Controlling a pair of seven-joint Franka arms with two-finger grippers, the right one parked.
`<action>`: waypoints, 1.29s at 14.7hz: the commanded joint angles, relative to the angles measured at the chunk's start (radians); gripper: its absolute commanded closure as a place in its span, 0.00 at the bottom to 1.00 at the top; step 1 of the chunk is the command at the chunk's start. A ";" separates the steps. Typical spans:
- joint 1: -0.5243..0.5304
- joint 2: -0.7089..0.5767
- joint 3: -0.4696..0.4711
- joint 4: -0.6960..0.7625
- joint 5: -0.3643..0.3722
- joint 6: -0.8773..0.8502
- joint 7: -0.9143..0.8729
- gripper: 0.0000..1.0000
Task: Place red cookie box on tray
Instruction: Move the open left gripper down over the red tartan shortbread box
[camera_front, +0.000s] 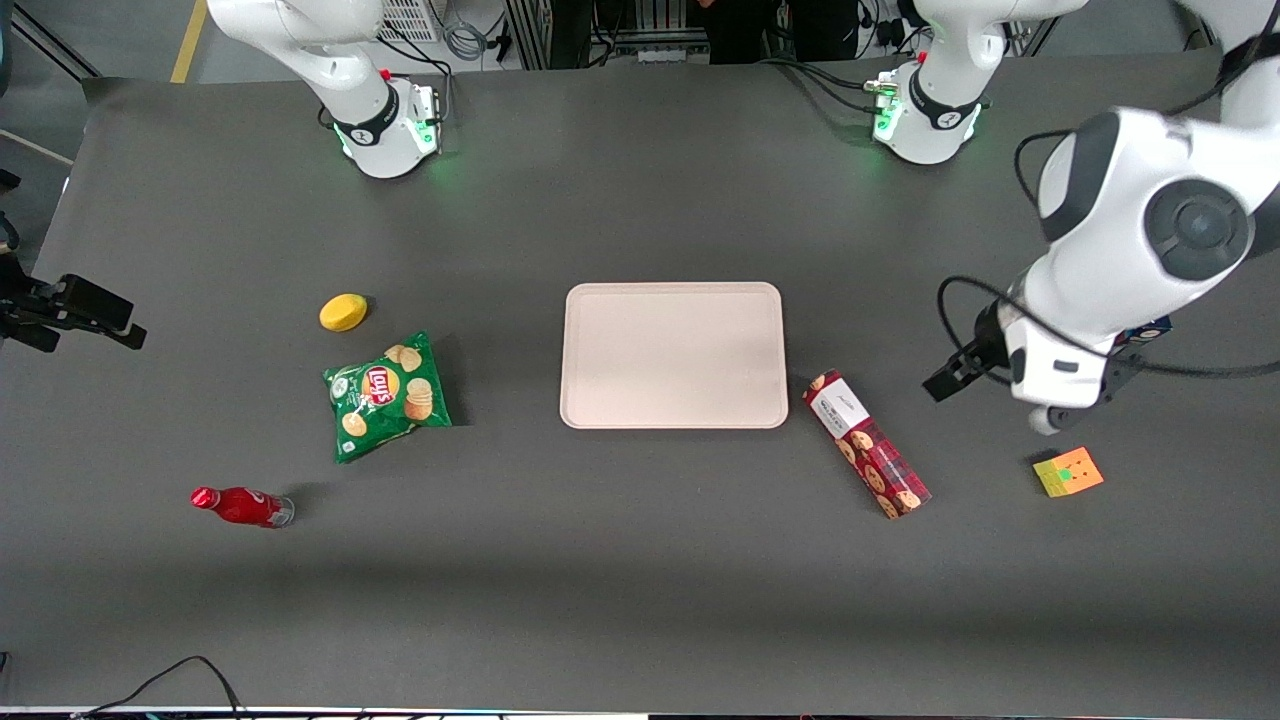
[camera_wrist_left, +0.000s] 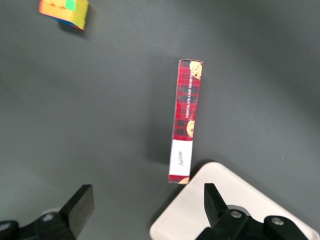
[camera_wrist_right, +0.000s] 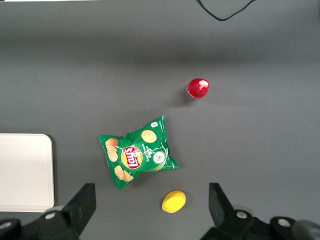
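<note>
Jaws: spread wide, nothing between them.
Gripper (camera_wrist_left: 145, 205): hung in the air above the table, well clear of the red cookie box (camera_front: 866, 443), toward the working arm's end of the table from it.
Fingers (camera_wrist_left: 80, 207): dark, blocky, one over bare table, its mate over a corner of the tray (camera_wrist_left: 240, 200).
Red cookie box: flat on the table, untouched, long and narrow, dark-red plaid with cookie pictures; set at a slant, white-labelled end just beside the tray's near corner, other end angled nearer the front camera and away from the tray. Whether label end and tray rim touch: cannot tell.
Tray (camera_front: 673, 355): pale pinkish-beige, rounded corners, low rim, nothing on it; much wider than the red cookie box.
Puzzle cube (camera_front: 1068, 471): multicoloured, orange and yellow faces showing, on the table, well apart from the red cookie box, toward the working arm's end.
Chip bag (camera_front: 387, 395): green, flat on the table, well apart from the tray, toward the parked arm's end.
Yellow fruit (camera_front: 343, 312): near the chip bag, farther from the front camera than it.
Red bottle (camera_front: 241, 506): standing upright, nearer the front camera than the chip bag.
Table (camera_front: 640, 600): dark grey surface under everything.
</note>
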 joint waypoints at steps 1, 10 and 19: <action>0.000 0.058 -0.013 -0.029 -0.011 0.118 -0.051 0.02; -0.012 0.256 -0.013 -0.043 0.037 0.332 -0.074 0.02; -0.046 0.357 -0.013 -0.042 0.127 0.392 -0.125 0.02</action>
